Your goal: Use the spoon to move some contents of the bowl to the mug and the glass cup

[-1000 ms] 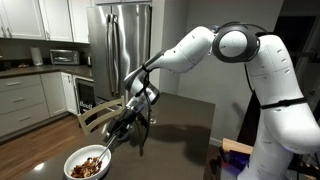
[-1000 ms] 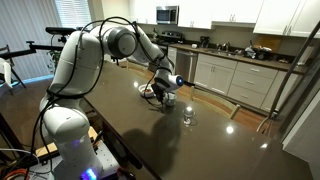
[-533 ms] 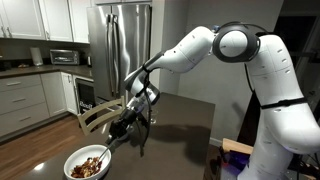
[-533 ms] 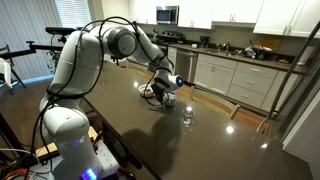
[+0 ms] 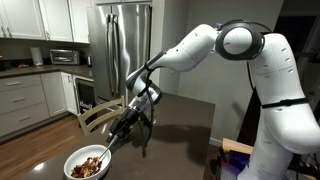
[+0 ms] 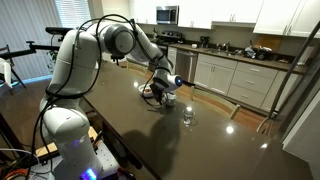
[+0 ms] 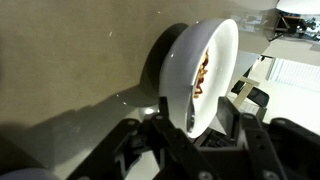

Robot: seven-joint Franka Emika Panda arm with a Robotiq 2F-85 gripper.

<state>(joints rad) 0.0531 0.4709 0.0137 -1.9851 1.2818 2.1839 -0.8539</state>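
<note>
The white bowl (image 5: 88,166) stands at the near end of the dark table, with brown and reddish contents (image 5: 88,167) heaped in it. My gripper (image 5: 122,128) hangs just above and behind it, part open around the spoon (image 5: 108,150), which slants down to the bowl's rim. In the wrist view the bowl (image 7: 180,70) lies right in front of the gripper (image 7: 195,130); the contents (image 7: 203,75) show inside it and the spoon's handle (image 7: 192,118) sits between the black fingers. The glass cup (image 6: 188,117) stands a little apart from the gripper (image 6: 160,92). I can make out the mug beside the gripper.
A wooden chair (image 5: 95,118) stands at the table's far side, with a steel fridge (image 5: 125,50) behind it. Kitchen counters (image 6: 240,70) run along the wall. The robot's white base (image 6: 65,130) stands at the table's edge.
</note>
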